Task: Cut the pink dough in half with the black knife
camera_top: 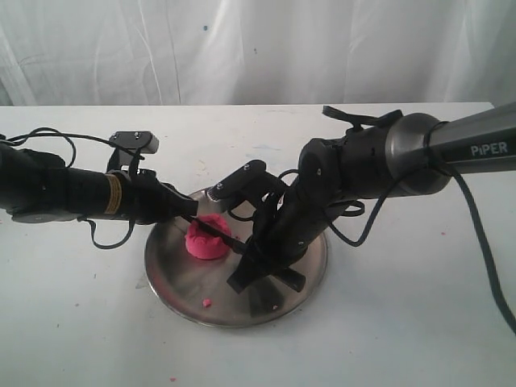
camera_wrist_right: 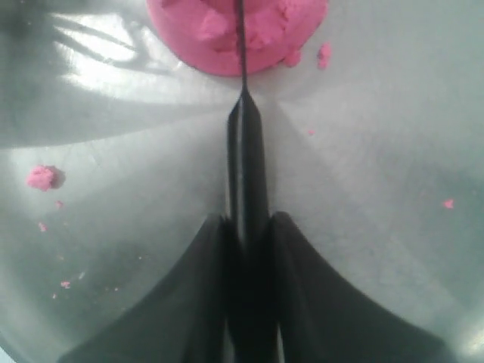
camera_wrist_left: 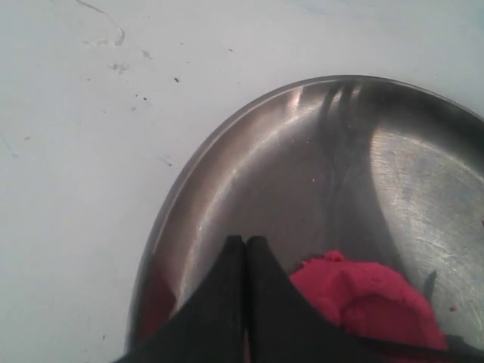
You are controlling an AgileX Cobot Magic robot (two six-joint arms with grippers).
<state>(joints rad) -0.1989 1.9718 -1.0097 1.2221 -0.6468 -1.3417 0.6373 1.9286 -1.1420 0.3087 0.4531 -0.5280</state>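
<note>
While the right gripper (camera_wrist_right: 247,223) clamps its handle, the black knife (camera_wrist_right: 247,166) runs its long axis straight out from those fingers, blade on edge across the pink dough (camera_wrist_right: 204,45) on the steel plate (camera_top: 165,278), tip pointing toward the left gripper (camera_wrist_left: 246,240), whose fingers are pressed together just beside the lump.

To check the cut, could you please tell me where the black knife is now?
In the exterior view the black knife lies across the pink dough, left of centre on the steel plate, its handle in the right gripper beside the dough.
</note>
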